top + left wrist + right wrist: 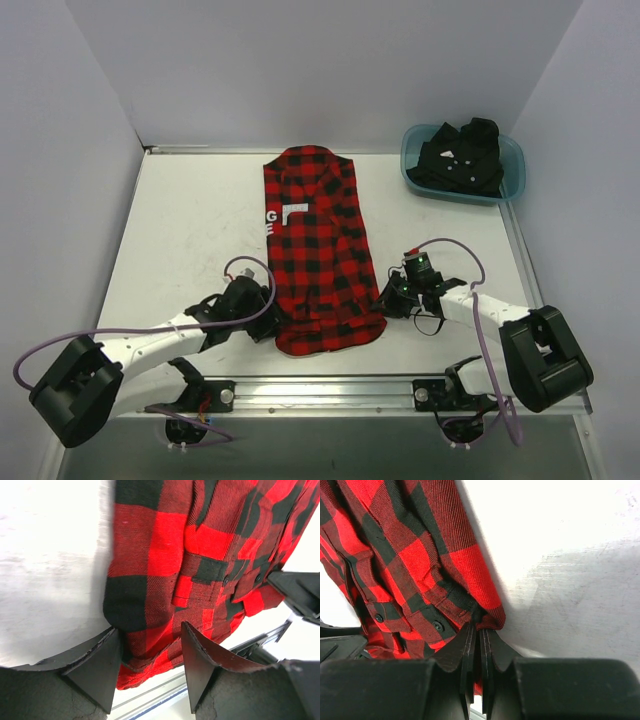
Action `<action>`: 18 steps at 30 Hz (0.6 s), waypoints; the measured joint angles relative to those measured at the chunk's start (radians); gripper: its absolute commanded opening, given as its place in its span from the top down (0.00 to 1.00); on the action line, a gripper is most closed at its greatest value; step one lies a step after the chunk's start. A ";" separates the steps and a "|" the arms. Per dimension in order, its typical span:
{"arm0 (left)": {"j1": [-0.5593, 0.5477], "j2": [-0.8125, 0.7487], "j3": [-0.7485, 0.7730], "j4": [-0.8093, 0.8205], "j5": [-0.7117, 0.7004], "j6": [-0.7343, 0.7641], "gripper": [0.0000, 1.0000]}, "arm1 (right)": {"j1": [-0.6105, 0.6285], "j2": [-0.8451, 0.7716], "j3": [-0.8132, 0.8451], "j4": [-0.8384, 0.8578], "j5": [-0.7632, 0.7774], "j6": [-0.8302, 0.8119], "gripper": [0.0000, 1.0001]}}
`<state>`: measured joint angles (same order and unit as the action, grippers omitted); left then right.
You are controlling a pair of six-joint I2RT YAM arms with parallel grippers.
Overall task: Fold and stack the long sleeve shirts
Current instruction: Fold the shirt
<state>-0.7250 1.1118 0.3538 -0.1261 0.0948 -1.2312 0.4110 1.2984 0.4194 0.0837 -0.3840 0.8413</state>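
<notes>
The red-and-black flannel shirt (318, 248) lies lengthwise in the middle of the table, sleeves folded in, a white label showing near its collar. My left gripper (262, 318) is open at the shirt's near left corner, its fingers (102, 662) straddling the hem (150, 650). My right gripper (388, 300) is shut on the shirt's near right corner (485, 614). The black shirt (462, 155) lies crumpled in the teal tub at the back right.
The teal tub (513, 172) stands at the table's back right corner. A metal rail (330, 392) runs along the near edge between the arm bases. White walls close the table on the left, back and right.
</notes>
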 measured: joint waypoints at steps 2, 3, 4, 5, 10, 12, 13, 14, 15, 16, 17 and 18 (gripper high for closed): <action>0.000 -0.023 -0.013 -0.001 -0.017 -0.017 0.41 | 0.000 -0.001 0.000 -0.001 0.000 -0.004 1.00; 0.000 -0.032 -0.019 -0.002 -0.027 -0.025 0.41 | 0.000 -0.002 0.000 -0.002 0.000 -0.005 1.00; 0.000 -0.042 -0.024 -0.001 -0.040 -0.038 0.41 | 0.000 -0.002 0.000 -0.003 0.000 -0.006 1.00; 0.000 -0.048 -0.028 0.000 -0.050 -0.047 0.41 | 0.000 -0.002 0.000 -0.004 0.000 -0.008 1.00; 0.000 -0.045 -0.038 0.030 -0.087 -0.081 0.41 | 0.000 -0.003 0.000 -0.005 -0.003 -0.015 1.00; 0.002 -0.020 -0.037 0.055 -0.089 -0.088 0.40 | 0.000 -0.003 0.000 -0.005 -0.005 -0.020 1.00; 0.002 -0.005 -0.031 0.066 -0.087 -0.090 0.39 | 0.000 -0.003 0.000 -0.005 -0.006 -0.022 1.00; 0.002 0.012 -0.023 0.077 -0.085 -0.090 0.38 | 0.000 -0.003 0.000 -0.005 -0.006 -0.024 1.00; 0.002 0.031 -0.012 0.084 -0.084 -0.089 0.37 | 0.000 -0.003 0.000 -0.005 -0.007 -0.026 1.00; 0.002 0.054 0.002 0.092 -0.079 -0.088 0.37 | 0.000 -0.003 0.000 -0.005 -0.007 -0.027 1.00; 0.002 0.070 0.013 0.095 -0.077 -0.085 0.37 | 0.000 -0.003 0.000 -0.005 -0.008 -0.029 1.00; 0.002 0.086 0.024 0.096 -0.074 -0.080 0.38 | 0.000 -0.003 0.000 -0.005 -0.008 -0.030 1.00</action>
<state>-0.7235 1.1976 0.3775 -0.0303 0.0204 -1.3113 0.4110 1.2957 0.4198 0.0784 -0.3923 0.8116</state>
